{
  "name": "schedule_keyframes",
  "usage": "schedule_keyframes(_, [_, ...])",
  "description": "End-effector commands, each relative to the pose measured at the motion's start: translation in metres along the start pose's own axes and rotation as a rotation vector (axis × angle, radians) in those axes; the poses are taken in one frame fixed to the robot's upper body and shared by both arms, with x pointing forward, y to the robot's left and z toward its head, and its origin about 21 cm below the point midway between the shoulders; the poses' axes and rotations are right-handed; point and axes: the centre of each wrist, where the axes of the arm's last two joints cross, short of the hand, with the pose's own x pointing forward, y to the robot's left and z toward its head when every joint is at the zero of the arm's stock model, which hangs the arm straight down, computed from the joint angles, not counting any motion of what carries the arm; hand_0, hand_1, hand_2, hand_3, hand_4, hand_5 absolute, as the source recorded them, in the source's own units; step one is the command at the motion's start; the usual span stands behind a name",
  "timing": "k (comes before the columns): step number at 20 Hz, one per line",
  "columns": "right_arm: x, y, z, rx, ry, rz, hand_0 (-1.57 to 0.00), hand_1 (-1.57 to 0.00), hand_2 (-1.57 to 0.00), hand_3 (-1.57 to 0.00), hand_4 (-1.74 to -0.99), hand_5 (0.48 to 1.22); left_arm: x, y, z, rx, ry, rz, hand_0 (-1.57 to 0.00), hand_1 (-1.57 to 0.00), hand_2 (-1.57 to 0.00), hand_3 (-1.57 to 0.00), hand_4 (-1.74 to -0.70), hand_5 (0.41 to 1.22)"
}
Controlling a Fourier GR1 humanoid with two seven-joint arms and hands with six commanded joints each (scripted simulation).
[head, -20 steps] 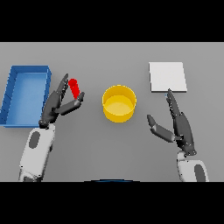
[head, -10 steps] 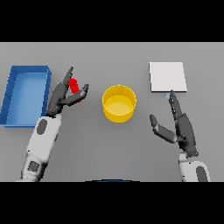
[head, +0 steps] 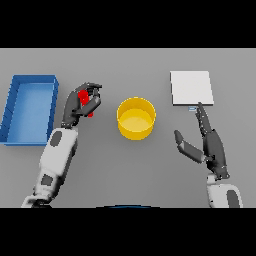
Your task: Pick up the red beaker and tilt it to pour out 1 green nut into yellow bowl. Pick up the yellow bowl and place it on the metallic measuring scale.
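1. My left arm reaches up from the near left edge of the tabletop, forearm slanting slightly rightward.
2. My left hand is raised, fingers and thumb curled round the red beaker.
3. My right arm rises from the near right corner.
4. My right hand is open, fingers straight toward the far edge, thumb spread leftward.

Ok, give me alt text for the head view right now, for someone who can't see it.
The left hand is curled round the red beaker, left of the yellow bowl at the table's middle. The right hand is open at lower right, fingers pointing toward the metallic measuring scale; a blue tray sits at far left.
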Motion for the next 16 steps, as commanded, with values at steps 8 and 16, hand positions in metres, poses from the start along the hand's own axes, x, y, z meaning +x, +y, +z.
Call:
schedule_keyframes(8, [-0.003, 0.001, 0.002, 0.006, 0.003, -0.013, 0.00, 0.00, 0.00, 0.00, -1.255, 0.644, -0.001, -0.006, -0.002, -0.026, -0.056, -0.086, -1.40, -1.41, -1.42, -1.36, -1.54, 1.174])
schedule_keyframes(16, [-0.001, 0.004, -0.001, 0.007, -0.001, 0.014, 0.00, 0.00, 0.00, 0.00, -1.228, 0.645, 0.033, 0.004, -0.008, -0.059, -0.130, 0.070, -1.54, -1.54, -1.55, -1.54, -1.71, 1.132])
